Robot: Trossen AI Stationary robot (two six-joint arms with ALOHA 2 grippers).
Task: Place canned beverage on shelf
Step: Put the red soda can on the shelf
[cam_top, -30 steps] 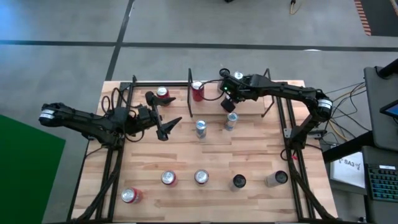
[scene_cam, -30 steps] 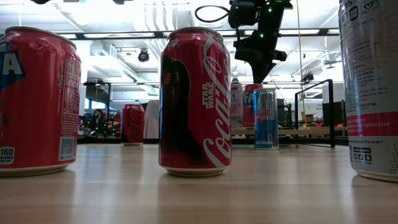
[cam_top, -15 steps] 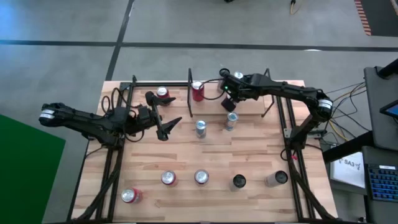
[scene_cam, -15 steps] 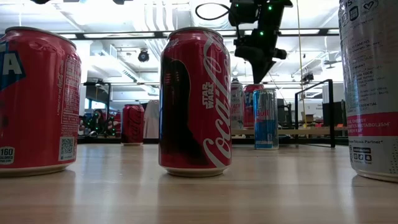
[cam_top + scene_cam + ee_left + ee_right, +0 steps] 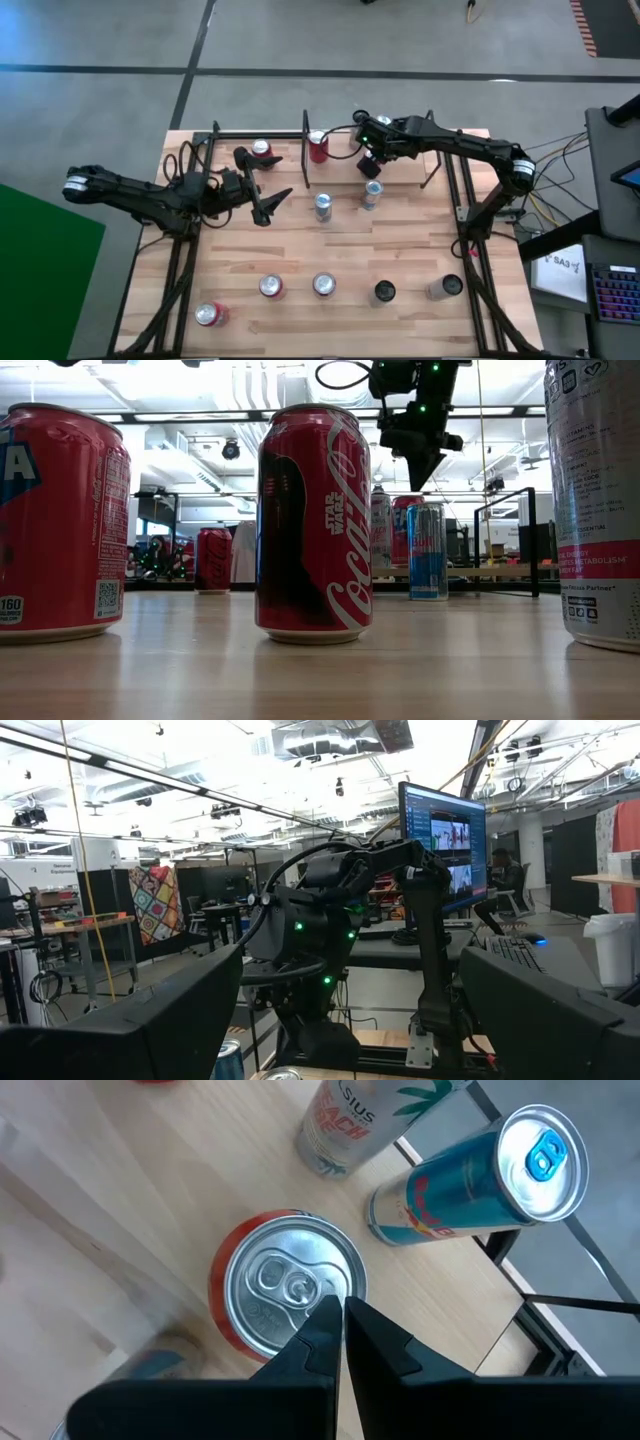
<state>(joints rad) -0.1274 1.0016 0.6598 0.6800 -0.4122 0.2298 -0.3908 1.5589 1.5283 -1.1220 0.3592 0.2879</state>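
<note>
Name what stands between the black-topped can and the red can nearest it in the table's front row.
One silver-topped can stands between them, apart from both. The high view shows it plainly.

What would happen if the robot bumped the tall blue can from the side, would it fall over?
Probably, yes. The blue can is tall and slim on a small base, so a knock up high would likely tip it. Once down, its round body would probably roll. Its metal side looks smooth, so it may slip in a loose grip. The right gripper, shut, hangs above a red can.
</note>
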